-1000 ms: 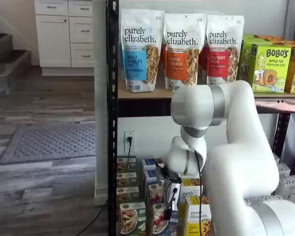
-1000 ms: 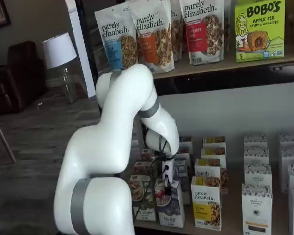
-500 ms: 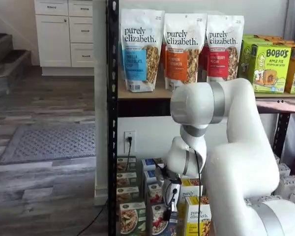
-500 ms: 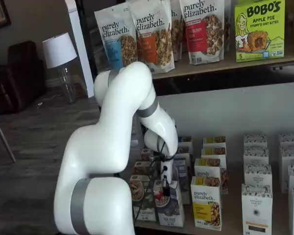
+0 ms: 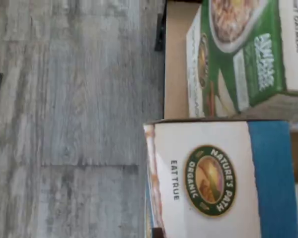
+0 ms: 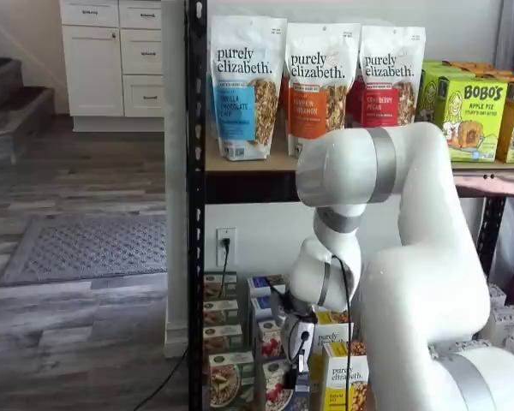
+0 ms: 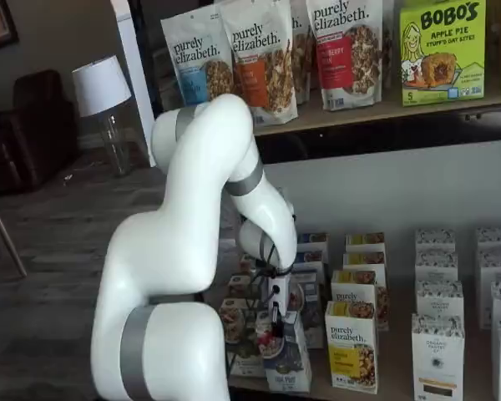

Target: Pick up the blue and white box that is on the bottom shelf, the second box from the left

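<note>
Tool (image 7: 275, 322) directly above the blue and white box (image 7: 284, 359), fingers reaching its top; whether closed on it, impossible to tell. Box upright at the front of the bottom shelf (image 7: 392, 388), long axis vertical, straight below the tool. Just beside it on one flank the green-and-white box (image 6: 230, 381), on the other the yellow-and-white box (image 7: 351, 344), leaving tight clearance. Farther back, more rows of boxes (image 7: 363, 244).

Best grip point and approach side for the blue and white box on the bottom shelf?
Grip the blue and white box by its top, fingers across the narrow depth, coming from above and the open front. It stands upright at the front of the bottom shelf, with a green box and a yellow box close beside, so the side faces look blocked. The gripper already hangs over it.
</note>
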